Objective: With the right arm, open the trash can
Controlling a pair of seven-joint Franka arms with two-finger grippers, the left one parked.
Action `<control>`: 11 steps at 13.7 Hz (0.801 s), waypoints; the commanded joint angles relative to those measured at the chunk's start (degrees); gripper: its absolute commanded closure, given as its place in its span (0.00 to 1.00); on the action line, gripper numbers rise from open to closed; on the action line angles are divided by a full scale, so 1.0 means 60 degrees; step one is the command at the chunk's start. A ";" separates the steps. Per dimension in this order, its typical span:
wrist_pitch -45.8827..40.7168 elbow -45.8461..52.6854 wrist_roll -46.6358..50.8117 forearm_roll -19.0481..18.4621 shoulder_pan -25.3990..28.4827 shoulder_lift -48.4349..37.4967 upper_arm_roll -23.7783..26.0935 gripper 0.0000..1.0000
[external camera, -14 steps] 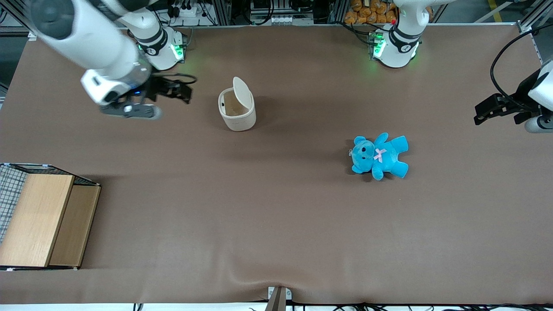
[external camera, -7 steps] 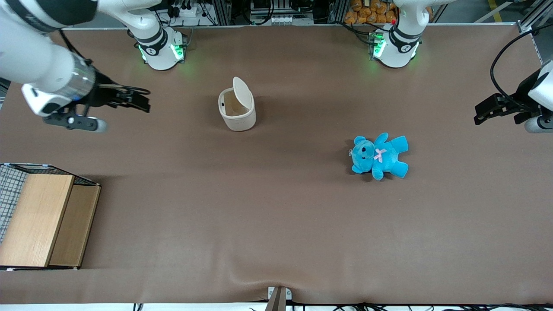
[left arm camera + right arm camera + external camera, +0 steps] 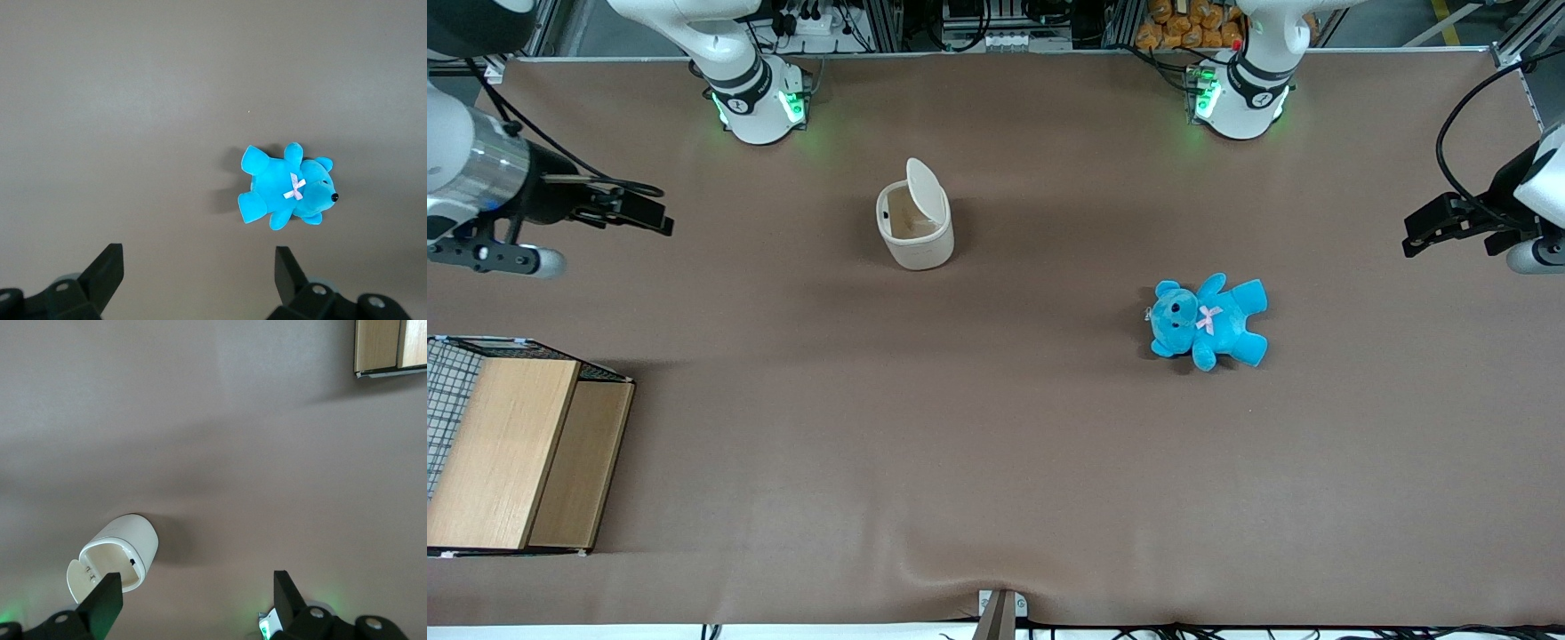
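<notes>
The cream-white trash can [image 3: 914, 231] stands upright on the brown table with its flip lid [image 3: 925, 188] raised, so the inside shows. In the right wrist view the trash can [image 3: 120, 551] shows its open mouth, with the lid [image 3: 79, 580] swung back. The right arm [image 3: 467, 169] is at the working arm's end of the table, and its black gripper [image 3: 649, 216] hangs above the cloth well away from the can. My gripper [image 3: 197, 597] is open with nothing between its fingers.
A blue teddy [image 3: 1208, 320] lies nearer the front camera than the can, toward the parked arm's end. A wooden box with wire mesh [image 3: 511, 449] sits at the working arm's end, near the front edge. Two arm bases [image 3: 758, 98] stand along the table's back edge.
The right arm has drawn away from the trash can toward its own end of the table over the last second. The can and its raised lid have stayed put.
</notes>
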 commanded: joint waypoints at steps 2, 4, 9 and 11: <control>-0.0382 0.0360 -0.0141 -0.0280 -0.0228 -0.0398 0.0227 0.00; -0.0485 0.0332 -0.0155 -0.0703 -0.0228 -0.0968 0.0227 0.00; 0.0039 0.0008 -0.0184 -0.1072 -0.0388 -0.1660 0.0154 0.00; 0.0567 0.0140 -0.0417 -0.1407 -0.0433 -0.1339 0.0125 0.00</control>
